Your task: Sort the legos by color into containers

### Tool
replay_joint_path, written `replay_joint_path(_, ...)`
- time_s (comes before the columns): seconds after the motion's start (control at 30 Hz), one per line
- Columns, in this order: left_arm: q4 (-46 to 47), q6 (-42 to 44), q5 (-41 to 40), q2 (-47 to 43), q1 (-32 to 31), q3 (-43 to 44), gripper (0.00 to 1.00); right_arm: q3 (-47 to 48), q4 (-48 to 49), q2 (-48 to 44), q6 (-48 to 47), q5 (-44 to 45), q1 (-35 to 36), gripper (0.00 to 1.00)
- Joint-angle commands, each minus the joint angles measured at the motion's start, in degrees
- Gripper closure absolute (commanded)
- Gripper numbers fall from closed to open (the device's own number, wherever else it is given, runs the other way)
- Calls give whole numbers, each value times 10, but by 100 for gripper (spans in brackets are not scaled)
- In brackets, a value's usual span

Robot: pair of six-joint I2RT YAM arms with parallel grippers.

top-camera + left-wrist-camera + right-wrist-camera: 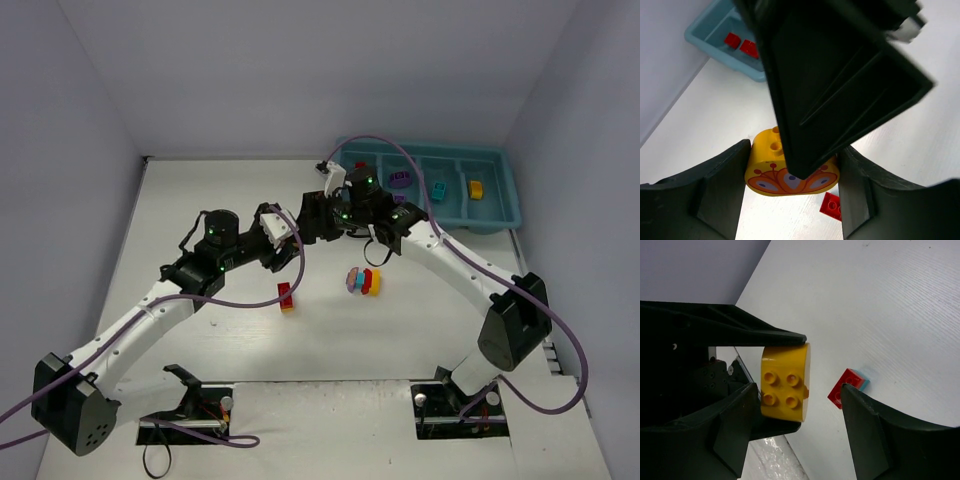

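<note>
My left gripper point(795, 150) is shut on a yellow rounded brick point(771, 172) with an orange pattern and holds it above the table; in the top view the left gripper point(291, 237) is at the table's middle. My right gripper point(799, 390) is open, its fingers on either side of the same yellow brick point(785, 382), and meets the left one in the top view point(346, 212). A red-on-cyan brick point(847, 387) lies on the table below. The teal tray point(500, 215) at the back right holds red point(360, 165), purple point(400, 180), cyan point(438, 192) and yellow point(476, 188) bricks.
A multicoloured stack of bricks point(362, 281) and a red-and-yellow brick point(286, 297) lie on the white table in front of the grippers. The tray's left end with two red bricks point(740, 44) shows in the left wrist view. Grey walls close in the table.
</note>
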Motion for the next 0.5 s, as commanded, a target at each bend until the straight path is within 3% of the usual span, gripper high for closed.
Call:
replay_joint_path(0.0, 59, 4, 22, -11, -8, 36, 84, 24, 23, 8, -11, 9, 3, 37)
replay_joint_path(0.13, 58, 3, 18, -6, -17, 40, 84, 25, 23, 16, -16, 10, 8, 49)
replay_joint_path(0.2, 60, 3, 13, -2, -20, 40, 84, 25, 23, 18, -20, 12, 11, 64)
replay_joint_path(0.23, 61, 3, 9, 0, -20, 40, 84, 24, 23, 17, -23, 13, 11, 79)
replay_joint_path(0.3, 61, 2, 4, 7, -21, 40, 83, 18, 23, 10, -30, 28, 10, 96)
replay_joint_path(0.4, 69, -4, -5, 9, -21, 32, 80, 12, 23, 1, -39, 37, 6, 100)
replay_joint_path(0.43, 79, -12, -16, 9, -21, 27, 72, 11, 23, -1, -41, 42, 4, 100)
replay_joint_path(0.47, 87, -21, -28, 11, -21, 24, 45, 9, 5, -6, -47, 63, 0, 100)
